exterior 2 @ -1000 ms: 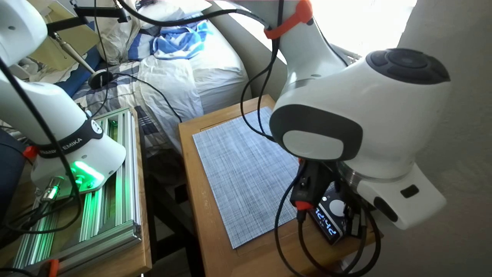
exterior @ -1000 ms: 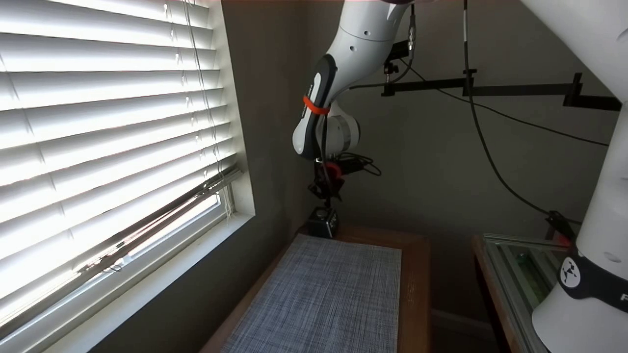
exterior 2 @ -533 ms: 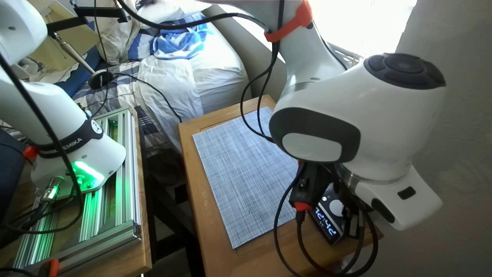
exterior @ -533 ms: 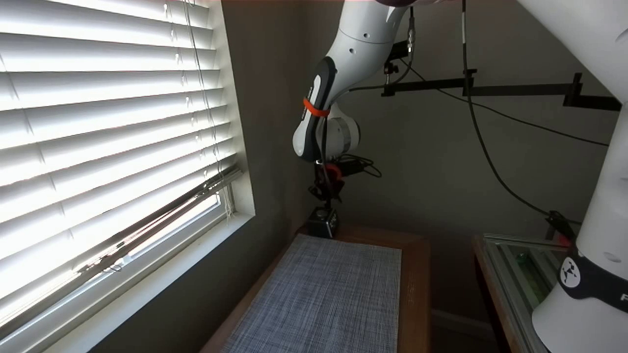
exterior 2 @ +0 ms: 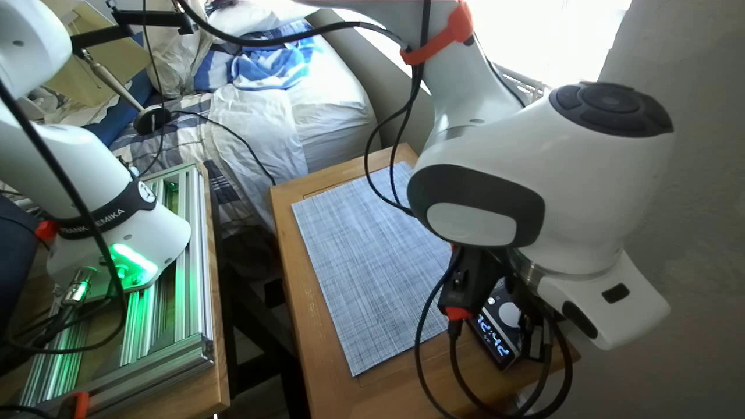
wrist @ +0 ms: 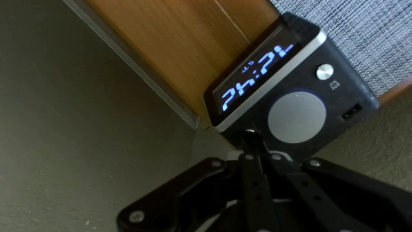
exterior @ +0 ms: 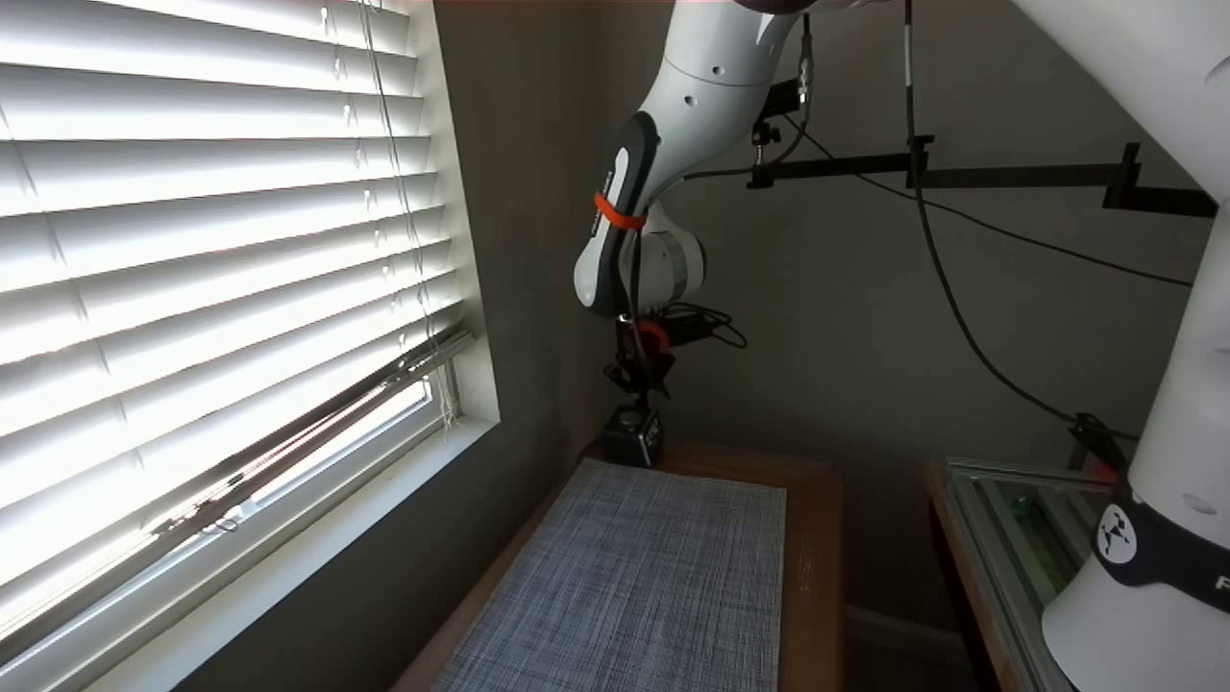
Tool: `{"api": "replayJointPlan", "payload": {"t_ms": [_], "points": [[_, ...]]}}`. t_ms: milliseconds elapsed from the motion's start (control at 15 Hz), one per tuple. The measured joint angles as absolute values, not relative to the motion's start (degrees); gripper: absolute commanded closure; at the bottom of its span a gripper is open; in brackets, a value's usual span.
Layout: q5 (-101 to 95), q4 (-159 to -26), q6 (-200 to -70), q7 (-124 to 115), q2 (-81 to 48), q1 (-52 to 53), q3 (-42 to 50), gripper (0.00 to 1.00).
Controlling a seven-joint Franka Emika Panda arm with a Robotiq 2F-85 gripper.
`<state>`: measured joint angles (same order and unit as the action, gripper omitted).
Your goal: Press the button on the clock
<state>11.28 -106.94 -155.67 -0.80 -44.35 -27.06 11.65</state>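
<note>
The clock (exterior: 629, 438) is a small dark box at the far end of the table in an exterior view. Its lit display shows in an exterior view (exterior 2: 495, 337), partly behind the arm and cables. In the wrist view the clock (wrist: 286, 83) has a large grey disc (wrist: 296, 117) and a silver button (wrist: 324, 71) on top. A second silver button (wrist: 250, 130) is mostly covered by my fingertips. My gripper (wrist: 252, 138) is shut and empty, its tips together over that button. It points down at the clock in an exterior view (exterior: 642, 392). I cannot tell whether the button is pressed down.
A grey woven mat (exterior 2: 372, 267) lies beside the clock on the wooden table (exterior 2: 314, 349). Walls stand close behind the clock, and a window with blinds (exterior: 211, 240) is to the side. Loose cables (exterior 2: 422, 361) hang from the arm near the clock.
The arm and gripper have moved slightly downward toward the clock, mostly in the first half second. The clock has not visibly moved, and the gripper has stayed shut.
</note>
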Motion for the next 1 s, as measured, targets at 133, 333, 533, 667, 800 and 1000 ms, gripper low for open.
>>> {"api": "replayJointPlan", "payload": {"t_ms": [133, 333, 533, 667, 800, 1000], "points": [[11.3, -106.9, -155.8, -0.8, -44.4, -27.1, 11.6, 1.00], [11.4, -106.9, -155.8, -0.8, -44.4, -27.1, 11.6, 1.00], [11.6, -106.9, -155.8, -1.1, -44.4, -27.2, 11.5, 1.00], [11.6, -106.9, -155.9, -1.4, -44.4, -27.2, 11.5, 1.00], [11.6, -106.9, -155.9, -1.7, -44.5, -27.2, 11.5, 1.00], [11.7, -106.9, -156.3, -2.0, -44.5, -27.2, 11.5, 1.00]]}}
